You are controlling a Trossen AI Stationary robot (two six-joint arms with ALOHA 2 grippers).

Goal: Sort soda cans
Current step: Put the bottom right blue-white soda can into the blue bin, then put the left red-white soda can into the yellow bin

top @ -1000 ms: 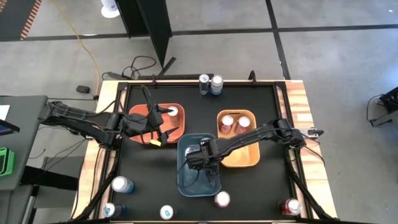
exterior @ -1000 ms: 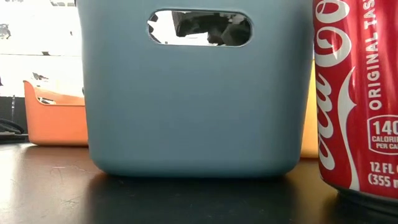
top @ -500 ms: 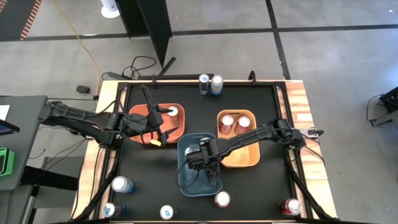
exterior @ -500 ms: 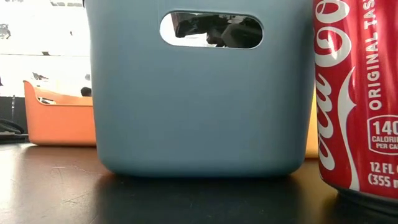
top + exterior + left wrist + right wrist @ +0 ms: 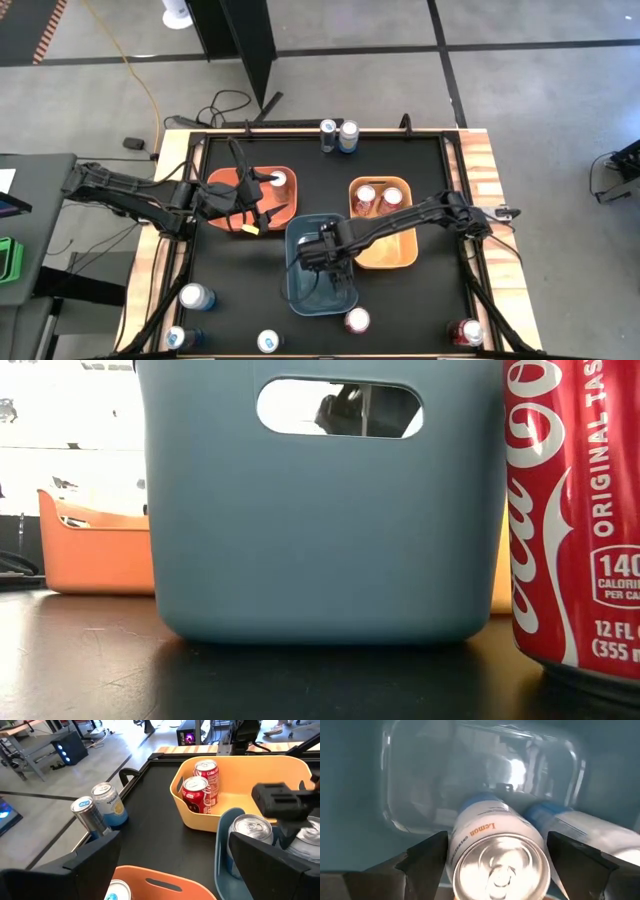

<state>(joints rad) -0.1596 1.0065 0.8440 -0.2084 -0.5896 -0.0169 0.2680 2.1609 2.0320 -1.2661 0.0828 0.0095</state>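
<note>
High view: right claw (image 5: 330, 268) hangs over the blue bin (image 5: 296, 300), slightly farther toward the bin's near end than a second ago, its jaws now spread wide. Left claw (image 5: 262, 202) waits over the orange bin (image 5: 222, 180), unmoved, beside a white-topped can (image 5: 279, 181). Two red cans (image 5: 366, 196) stand in the yellow bin (image 5: 385, 260). Loose cans remain on the bench (image 5: 250, 290): two at the far edge (image 5: 338, 135), three at the near left corner (image 5: 196, 296), a red one just past the blue bin (image 5: 357, 320) and another at the near right (image 5: 468, 331).

Low view: the blue bin (image 5: 320, 540) fills the frame beside the near red can (image 5: 580, 520). It sat further left a second ago and holds its place since. Through its handle slot less of the dark arm shows than before.

Left wrist view: wide jaws frame the scene; a silver top (image 5: 251, 829) stands inside the blue bin (image 5: 222, 840) under the right arm.

Right wrist view: a lemon can (image 5: 495, 855) stands upright between the spread fingers (image 5: 425, 855), seemingly untouched, with a second can (image 5: 570, 825) just beside it on the bin floor.

The release looks done, so one more can is sorted; roughly seven are still loose.
</note>
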